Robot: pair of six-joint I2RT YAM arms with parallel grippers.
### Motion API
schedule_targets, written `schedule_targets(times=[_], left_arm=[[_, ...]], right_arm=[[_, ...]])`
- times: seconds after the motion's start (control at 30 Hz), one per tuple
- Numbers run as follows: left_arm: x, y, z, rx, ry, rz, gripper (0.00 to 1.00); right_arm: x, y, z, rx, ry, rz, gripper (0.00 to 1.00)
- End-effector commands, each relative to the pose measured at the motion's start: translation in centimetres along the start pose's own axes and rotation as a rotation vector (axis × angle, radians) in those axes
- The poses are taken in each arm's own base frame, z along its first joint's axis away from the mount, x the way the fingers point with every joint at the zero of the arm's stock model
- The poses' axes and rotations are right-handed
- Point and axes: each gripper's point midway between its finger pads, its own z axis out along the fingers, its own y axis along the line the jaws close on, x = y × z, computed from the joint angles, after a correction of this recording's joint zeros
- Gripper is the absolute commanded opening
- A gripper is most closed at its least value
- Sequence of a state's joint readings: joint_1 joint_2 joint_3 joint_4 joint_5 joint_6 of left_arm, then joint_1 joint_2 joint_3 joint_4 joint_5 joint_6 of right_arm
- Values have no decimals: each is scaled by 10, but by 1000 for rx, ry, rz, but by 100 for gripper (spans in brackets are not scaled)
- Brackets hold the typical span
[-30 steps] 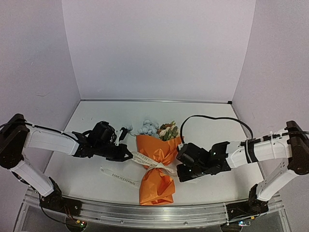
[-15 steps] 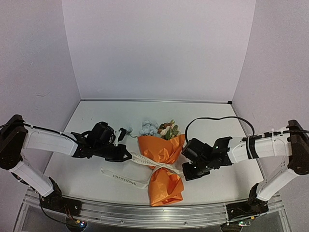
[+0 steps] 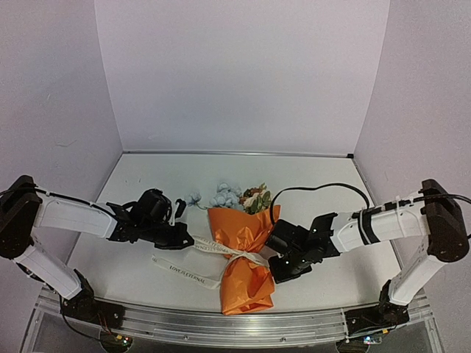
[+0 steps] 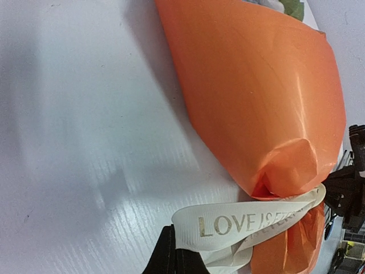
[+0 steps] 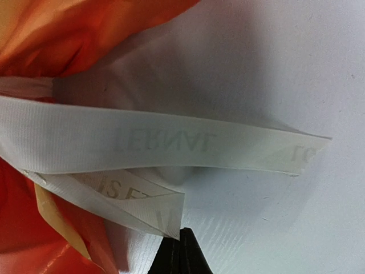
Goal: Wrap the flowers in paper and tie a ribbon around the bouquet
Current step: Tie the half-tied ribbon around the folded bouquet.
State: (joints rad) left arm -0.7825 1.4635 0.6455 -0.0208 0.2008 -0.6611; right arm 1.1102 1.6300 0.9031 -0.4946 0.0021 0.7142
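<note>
**Ribbon (image 3: 221, 248) pinched on both sides of the bouquet (image 3: 246, 287)**

Your left gripper (image 3: 185, 240) is pressed together on the ribbon just left of the bouquet. Your right gripper (image 3: 280, 271) is clamped on a ribbon end at the bouquet's right side. Between them the ribbon crosses the cinched middle of the orange paper (image 4: 256, 91). A loose tail lies on the table (image 3: 140, 176), front left. The flowers (image 3: 237, 197) show at the far, wide end.

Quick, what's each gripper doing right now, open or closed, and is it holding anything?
Left gripper: jaws closed, pinching the ribbon.
Right gripper: jaws closed, pinching the ribbon too.
</note>
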Motion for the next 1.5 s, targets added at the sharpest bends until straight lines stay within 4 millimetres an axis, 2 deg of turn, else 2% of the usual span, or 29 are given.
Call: schedule_targets(times=[0.0, 0.17, 0.47, 0.53, 0.6, 0.77, 0.87, 1.03, 1.1, 1.2, 1.37, 1.47], left_arm=[[-3, 41, -7, -133, -20, -102, 0], [-1, 64, -8, -184, -3, -169, 0], [-2, 106, -19, -270, -2, -278, 0], [-2, 112, -19, -275, 1, -298, 0], [-5, 112, -18, -266, 3, -296, 0], [-15, 103, -15, -232, 6, -254, 0], [-28, 83, -16, -146, -17, -201, 0], [-49, 42, -24, 24, -42, -86, 0], [-53, 32, -28, 59, -42, -56, 0], [-53, 26, -28, 87, -31, -33, 0], [-50, 22, -25, 113, -16, -29, 0], [-49, 21, -24, 117, -13, -28, 0]], right_arm=[[-4, -24, -15, 80, -25, 9, 0], [-3, -32, -12, 85, -37, 58, 0], [-5, -61, -3, 107, -91, 188, 0], [-8, -59, -2, 89, -100, 198, 0], [-11, -47, -3, 40, -94, 171, 0], [-15, -5, -15, -37, -99, -20, 0], [-19, 9, -15, -66, -92, -51, 0], [-32, 24, -28, -112, -131, -173, 32], [-38, 32, -36, -138, -149, -229, 44], [-44, 40, -42, -156, -164, -313, 56], [-54, 60, -43, -195, -171, -465, 55], [-64, 64, -40, -199, -175, -514, 52]])
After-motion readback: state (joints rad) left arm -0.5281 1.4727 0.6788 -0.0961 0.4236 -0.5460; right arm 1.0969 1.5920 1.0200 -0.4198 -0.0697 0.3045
